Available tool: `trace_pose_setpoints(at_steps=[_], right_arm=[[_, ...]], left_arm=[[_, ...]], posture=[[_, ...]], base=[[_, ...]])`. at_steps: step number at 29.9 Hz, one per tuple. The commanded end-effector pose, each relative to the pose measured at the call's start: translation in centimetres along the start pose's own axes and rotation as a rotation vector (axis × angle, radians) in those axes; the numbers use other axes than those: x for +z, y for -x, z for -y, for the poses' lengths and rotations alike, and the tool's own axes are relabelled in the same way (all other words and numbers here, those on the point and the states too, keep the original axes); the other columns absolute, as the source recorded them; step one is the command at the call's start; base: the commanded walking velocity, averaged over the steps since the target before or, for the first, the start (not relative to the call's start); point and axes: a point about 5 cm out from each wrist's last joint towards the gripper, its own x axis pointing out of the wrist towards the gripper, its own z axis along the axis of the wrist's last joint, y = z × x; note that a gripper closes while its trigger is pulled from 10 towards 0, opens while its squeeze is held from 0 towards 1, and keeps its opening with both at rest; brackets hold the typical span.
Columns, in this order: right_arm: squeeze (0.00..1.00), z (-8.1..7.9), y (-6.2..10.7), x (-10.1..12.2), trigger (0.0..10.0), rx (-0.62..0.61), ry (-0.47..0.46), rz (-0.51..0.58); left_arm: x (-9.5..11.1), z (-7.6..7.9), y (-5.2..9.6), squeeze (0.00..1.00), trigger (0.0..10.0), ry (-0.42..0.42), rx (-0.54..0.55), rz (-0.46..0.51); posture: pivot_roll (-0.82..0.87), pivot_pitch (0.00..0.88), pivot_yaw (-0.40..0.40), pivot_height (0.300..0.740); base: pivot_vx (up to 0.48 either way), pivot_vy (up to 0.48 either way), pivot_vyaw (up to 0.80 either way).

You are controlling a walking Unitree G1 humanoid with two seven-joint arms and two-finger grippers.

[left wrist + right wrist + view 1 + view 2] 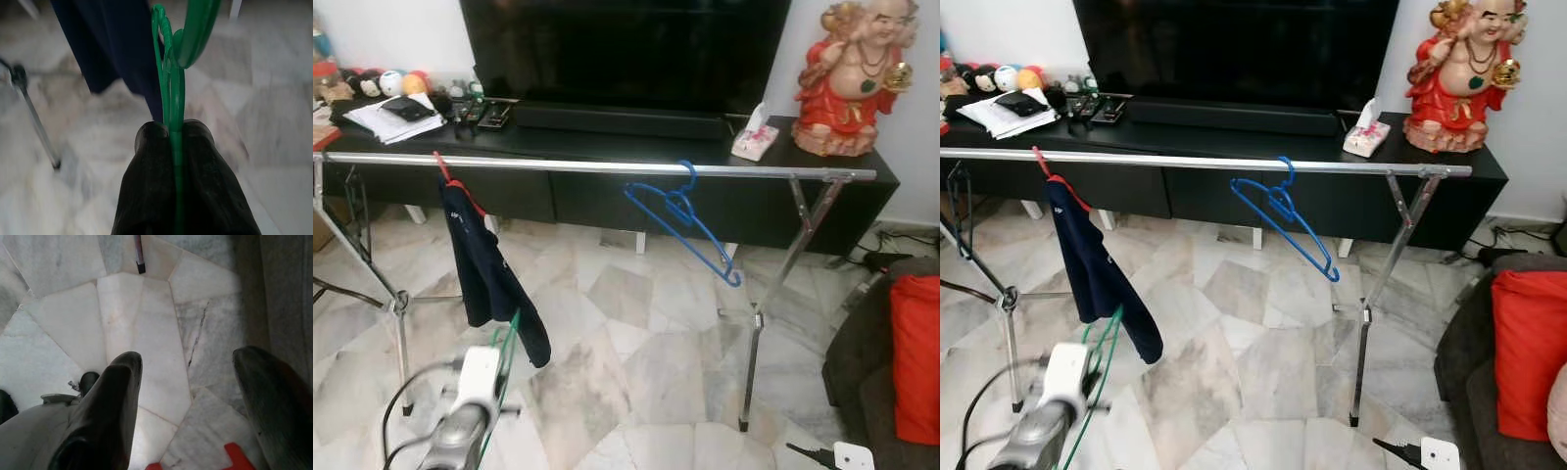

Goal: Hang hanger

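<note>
A silver clothes rail [607,166] spans the room in front of me. An empty blue hanger [685,220] hangs tilted on it right of the middle. Towards the left end, a navy garment [484,264] hangs on a red hanger. My left gripper [173,128] is shut on a green hanger [171,73], held low below the rail and just in front of the navy garment. The same green hanger [506,348] rises from my left arm at the lower left. My right gripper [188,357] is open and empty, pointing down at the marble floor.
Behind the rail stands a black TV console [724,196] with a television, a tissue box [756,137] and a red statue [847,78]. The rack's legs [754,343] splay onto the floor. A dark sofa with a red cushion [915,352] is at the right.
</note>
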Motion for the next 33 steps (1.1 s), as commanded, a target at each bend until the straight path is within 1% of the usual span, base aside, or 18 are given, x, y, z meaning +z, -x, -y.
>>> trace_pose_setpoints(at_steps=[1, 2, 3, 4, 5, 6, 8, 11, 14, 15, 16, 20, 24, 33], right_arm=[[0.0, 0.2, 0.0, -0.2, 10.0, -0.001, 0.007, -0.01], [0.0, 0.2, 0.0, -0.2, 10.0, -0.001, 0.007, -0.01], [0.0, 0.3, 0.0, -0.1, 10.0, 0.001, 0.01, -0.004], [0.0, 0.3, 0.0, 0.0, 10.0, 0.002, 0.012, -0.003], [0.0, 0.3, 0.0, 0.0, 10.0, 0.002, 0.012, -0.003], [0.0, 0.3, 0.0, 0.1, 10.0, 0.003, 0.019, -0.001], [0.0, 0.3, 0.0, 0.1, 10.0, 0.005, 0.024, 0.001], [0.0, 0.3, 0.0, 0.2, 10.0, 0.005, 0.026, 0.002], [0.0, 0.3, 0.0, 0.3, 10.0, 0.007, 0.032, 0.007], [0.0, 0.3, 0.0, 0.3, 10.0, 0.007, 0.032, 0.007], [0.0, 0.3, 0.0, 0.3, 10.0, 0.007, 0.034, 0.008], [0.0, 0.4, 0.0, 0.4, 10.0, 0.009, 0.046, 0.008], [0.0, 0.4, 0.0, 0.4, 10.0, 0.013, 0.058, 0.007], [0.0, 0.4, 0.0, 0.1, 10.0, -0.007, 0.048, 0.007]], left_arm=[[1.9, 0.4, -0.2, 0.0, 10.0, -0.019, -0.032, 0.107], [1.9, 0.4, -0.2, 0.0, 10.0, -0.019, -0.032, 0.107], [4.1, 1.0, 0.2, 0.0, 10.0, -0.035, -0.07, 0.234], [4.6, 1.3, 0.5, 0.0, 10.0, -0.041, -0.085, 0.27], [4.6, 1.3, 0.5, 0.0, 10.0, -0.041, -0.085, 0.27], [5.0, 1.8, 1.1, 0.0, 10.0, -0.058, -0.108, 0.307], [5.4, 2.1, 1.7, 0.0, 10.0, -0.066, -0.122, 0.338], [5.6, 2.3, 2.0, 0.0, 10.0, -0.064, -0.126, 0.353], [6.1, 2.4, 2.7, 0.0, 10.0, -0.066, -0.109, 0.39], [6.1, 2.4, 2.7, 0.0, 10.0, -0.066, -0.109, 0.39], [6.3, 2.4, 3.0, 0.0, 10.0, -0.065, -0.101, 0.395], [6.6, 2.4, 3.6, 0.0, 10.0, -0.022, -0.061, 0.403], [6.5, 2.4, 3.7, 0.0, 10.0, -0.014, -0.059, 0.394], [6.5, 1.5, 3.6, 0.0, 10.0, -0.018, -0.057, 0.373]], posture=[[0.0, 0.0, -0.035, 0.74], [0.0, 0.0, -0.035, 0.74], [0.01, 0.0, -0.037, 0.74], [0.0, 0.0, -0.035, 0.74], [0.0, 0.0, -0.035, 0.74], [0.0, 0.0, -0.036, 0.74], [0.0, 0.0, -0.036, 0.74], [0.0, 0.0, -0.033, 0.74], [0.01, 0.0, -0.034, 0.74], [0.01, 0.0, -0.034, 0.74], [0.01, 0.0, -0.035, 0.74], [0.01, 0.0, -0.044, 0.74], [0.01, 0.0, -0.046, 0.74], [-0.01, 0.0, -0.027, 0.74]], base=[[0.0, 0.0, 0.0], [0.0, 0.0, 0.0], [0.0, 0.0, 0.0], [0.0, 0.0, 0.0], [0.0, 0.0, 0.0], [0.0, 0.0, 0.0], [0.0, 0.0, 0.0], [0.0, 0.0, 0.0], [0.0, 0.0, 0.0], [0.0, 0.0, 0.0], [0.0, 0.0, 0.0], [0.0, 0.0, 0.0], [0.0, 0.0, 0.0], [0.277, 0.0, 0.0]])
